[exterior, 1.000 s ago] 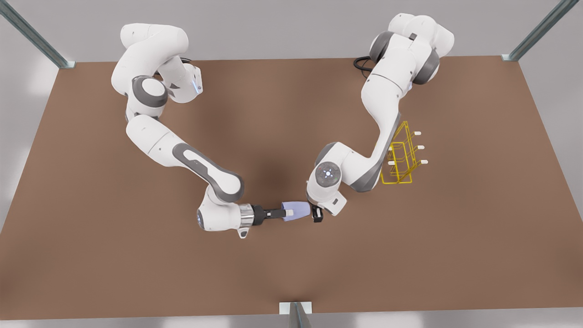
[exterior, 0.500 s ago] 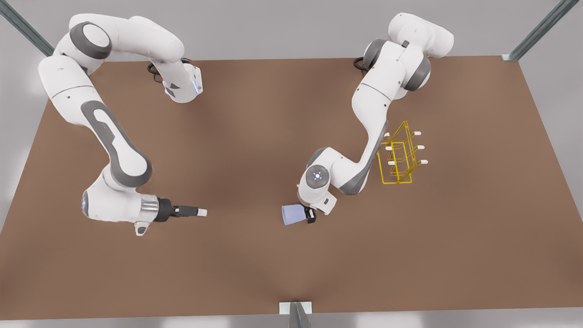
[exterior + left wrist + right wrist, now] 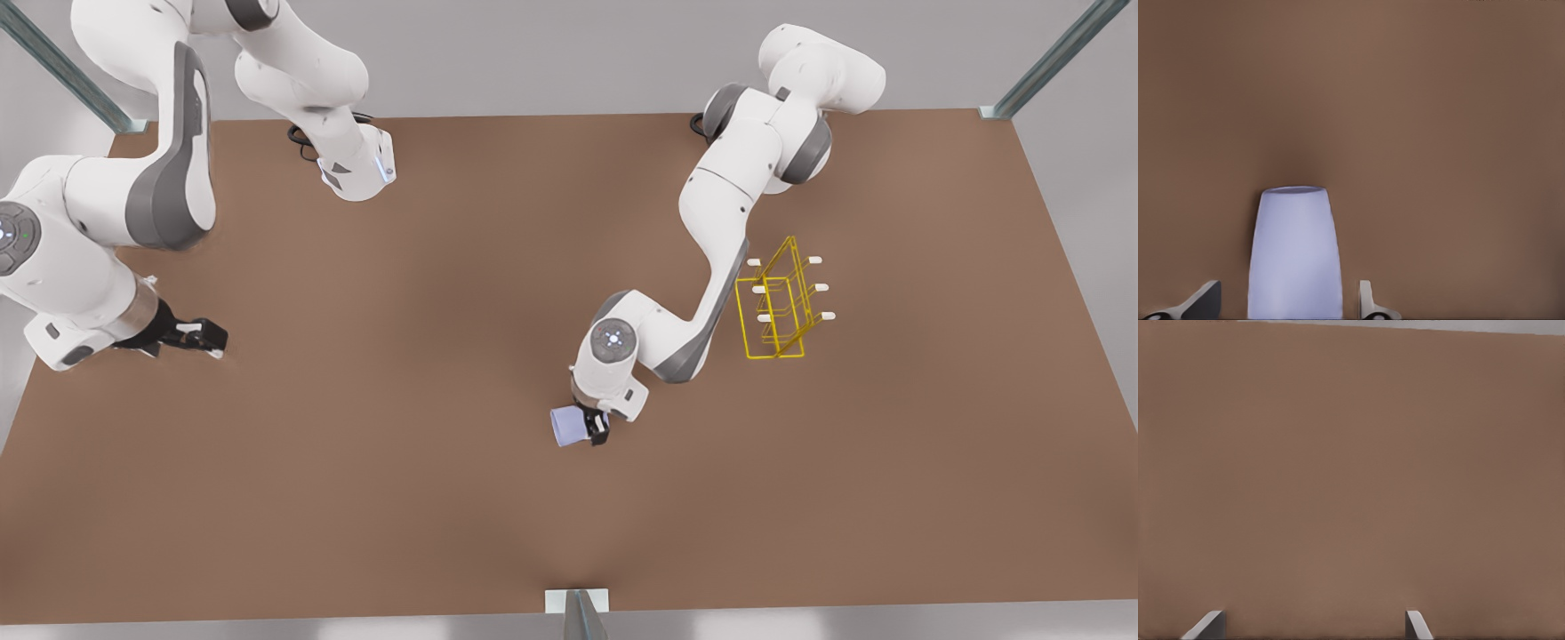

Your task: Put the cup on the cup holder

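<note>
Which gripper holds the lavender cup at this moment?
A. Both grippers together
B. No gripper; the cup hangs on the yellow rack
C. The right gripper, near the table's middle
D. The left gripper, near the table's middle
D. The left wrist view shows the cup between the left gripper fingers, the front view places it mid-table, away from the cup holder, while the right gripper waits open and empty at the front view's left.

A flat brown desk [image 3: 462, 498] fills most of the front view, matte and evenly coloured. Grey metal struts stand at its far corners, one at the front view's left [image 3: 62, 71] and one at the right [image 3: 1049, 62]. A short metal post [image 3: 578, 613] stands at the middle of the near edge. A black cable [image 3: 302, 135] lies coiled on the far side. Pale grey floor [image 3: 551, 53] lies beyond.
</note>
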You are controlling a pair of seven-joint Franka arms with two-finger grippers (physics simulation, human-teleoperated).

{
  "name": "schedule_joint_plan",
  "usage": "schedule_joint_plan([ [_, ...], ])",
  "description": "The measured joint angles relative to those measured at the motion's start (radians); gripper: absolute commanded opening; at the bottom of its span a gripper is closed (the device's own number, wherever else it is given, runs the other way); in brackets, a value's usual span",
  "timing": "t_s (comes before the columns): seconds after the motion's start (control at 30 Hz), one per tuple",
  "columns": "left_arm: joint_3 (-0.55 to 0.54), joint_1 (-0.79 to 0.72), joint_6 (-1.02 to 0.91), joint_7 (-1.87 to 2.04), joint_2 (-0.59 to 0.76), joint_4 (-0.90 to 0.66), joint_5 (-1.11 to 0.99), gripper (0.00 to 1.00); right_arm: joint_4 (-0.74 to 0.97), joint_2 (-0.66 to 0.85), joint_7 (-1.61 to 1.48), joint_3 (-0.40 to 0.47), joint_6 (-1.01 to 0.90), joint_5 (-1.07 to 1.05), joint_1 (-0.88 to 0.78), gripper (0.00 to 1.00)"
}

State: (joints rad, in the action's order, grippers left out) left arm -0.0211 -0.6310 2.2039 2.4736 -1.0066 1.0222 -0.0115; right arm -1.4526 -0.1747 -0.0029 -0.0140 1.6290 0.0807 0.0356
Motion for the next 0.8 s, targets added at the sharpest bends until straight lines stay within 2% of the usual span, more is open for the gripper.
schedule_joint_plan([
  [0.27, 0.010, -0.034, 0.014, 0.001, -0.053, -0.022, -0.006, 1.00, 0.038, -0.005, -0.068, 0.017, -0.103, -0.041, -0.014, 1.00],
  [0.8, 0.072, -0.044, 0.011, 0.011, -0.075, -0.083, -0.005, 1.00, 0.057, -0.059, -0.143, 0.017, -0.098, -0.039, -0.012, 1.00],
])
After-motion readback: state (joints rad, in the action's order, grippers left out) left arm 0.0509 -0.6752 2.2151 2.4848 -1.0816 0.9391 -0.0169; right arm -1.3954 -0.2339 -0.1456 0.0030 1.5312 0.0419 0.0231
